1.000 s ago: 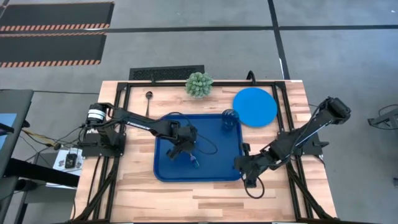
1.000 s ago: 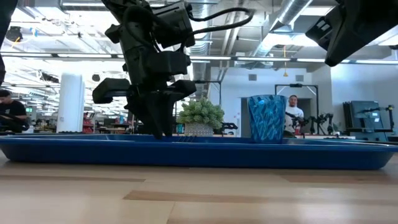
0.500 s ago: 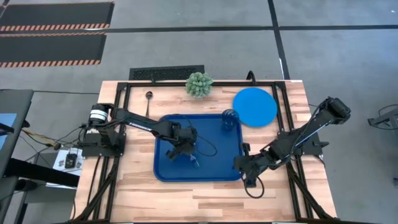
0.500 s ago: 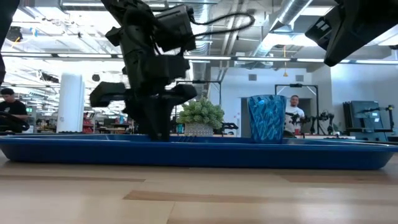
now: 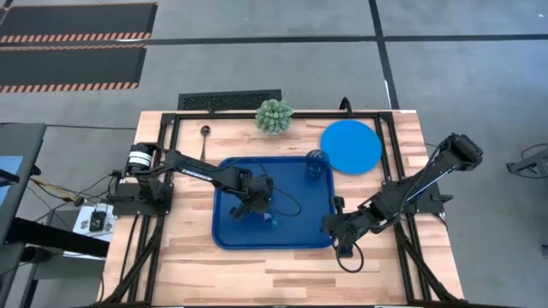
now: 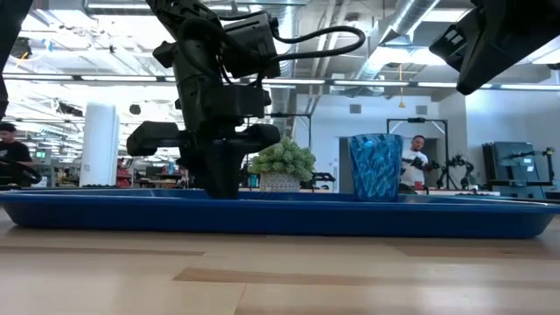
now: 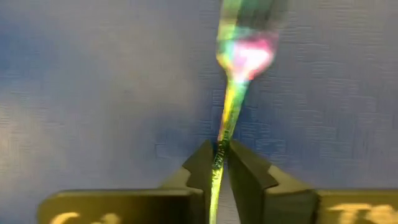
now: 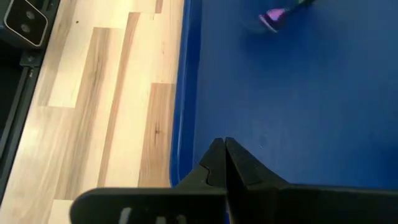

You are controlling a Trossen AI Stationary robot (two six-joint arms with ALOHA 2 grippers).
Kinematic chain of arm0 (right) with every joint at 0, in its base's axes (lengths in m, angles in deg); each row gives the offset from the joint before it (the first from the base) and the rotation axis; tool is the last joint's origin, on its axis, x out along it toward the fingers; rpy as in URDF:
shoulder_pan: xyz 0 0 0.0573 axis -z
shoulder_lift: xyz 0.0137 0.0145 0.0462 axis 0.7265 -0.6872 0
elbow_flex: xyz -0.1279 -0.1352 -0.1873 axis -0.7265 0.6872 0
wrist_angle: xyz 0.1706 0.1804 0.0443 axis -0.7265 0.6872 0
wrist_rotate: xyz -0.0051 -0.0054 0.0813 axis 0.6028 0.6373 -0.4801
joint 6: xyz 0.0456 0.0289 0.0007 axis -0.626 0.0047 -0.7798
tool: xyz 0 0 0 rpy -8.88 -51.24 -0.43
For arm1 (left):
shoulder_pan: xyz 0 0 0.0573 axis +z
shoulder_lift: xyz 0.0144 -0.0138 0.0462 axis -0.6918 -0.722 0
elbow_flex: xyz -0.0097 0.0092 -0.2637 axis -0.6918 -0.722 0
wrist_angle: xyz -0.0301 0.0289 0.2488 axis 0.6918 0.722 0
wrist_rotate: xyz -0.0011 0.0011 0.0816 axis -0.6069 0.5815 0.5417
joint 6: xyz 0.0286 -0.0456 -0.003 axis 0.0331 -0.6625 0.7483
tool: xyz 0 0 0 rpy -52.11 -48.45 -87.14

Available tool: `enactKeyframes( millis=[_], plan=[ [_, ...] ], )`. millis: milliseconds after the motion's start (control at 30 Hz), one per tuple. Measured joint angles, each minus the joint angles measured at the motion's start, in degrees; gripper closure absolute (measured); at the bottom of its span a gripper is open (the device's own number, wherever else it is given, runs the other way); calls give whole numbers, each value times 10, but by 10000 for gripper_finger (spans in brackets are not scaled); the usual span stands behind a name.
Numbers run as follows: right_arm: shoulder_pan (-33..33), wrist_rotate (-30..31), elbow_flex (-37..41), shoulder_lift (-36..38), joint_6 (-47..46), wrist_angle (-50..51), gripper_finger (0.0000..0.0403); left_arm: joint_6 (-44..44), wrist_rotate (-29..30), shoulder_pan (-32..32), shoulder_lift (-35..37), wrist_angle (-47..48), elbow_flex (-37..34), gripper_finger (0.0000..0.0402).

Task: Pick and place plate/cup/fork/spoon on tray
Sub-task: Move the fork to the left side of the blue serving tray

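Left gripper [image 5: 257,208] mid-frame over tray [image 5: 227,233], fingers pinched on fork [image 7: 231,106] handle, fork down at tray floor. Looks like fork-picking step; next probably just grip tight, lift fork. Right gripper [image 5: 341,246] parked lower right, fingers closed, empty.

Left arm reaches in from its base, elbow bent, wrist pitched down. Left gripper [image 5: 254,205] points straight down, fingers [image 7: 202,167] pinched together on a thin shiny handle that runs forward from between the tips. Right arm folded low, forearm angled toward the middle; right gripper [image 5: 336,233] with fingers [image 8: 214,163] closed tip to tip, nothing between them.
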Motion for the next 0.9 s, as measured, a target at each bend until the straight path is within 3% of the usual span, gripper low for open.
enactKeyframes(
  millis=[67,233,500,667,900],
  plan=[
    [0,0,0,0,0,0,397,0,1,0,0,-1,0,392],
    [0,0,0,0,0,1,397,-8,11,0,2,8,4,393],
    [0,0,0,3,0,12,397,-132,13,-7,33,50,45,399],
    [0,1,0,3,0,30,397,-315,10,-32,85,55,37,400],
    [16,3,0,3,18,29,397,-683,73,-88,168,0,-43,401]
  ],
)
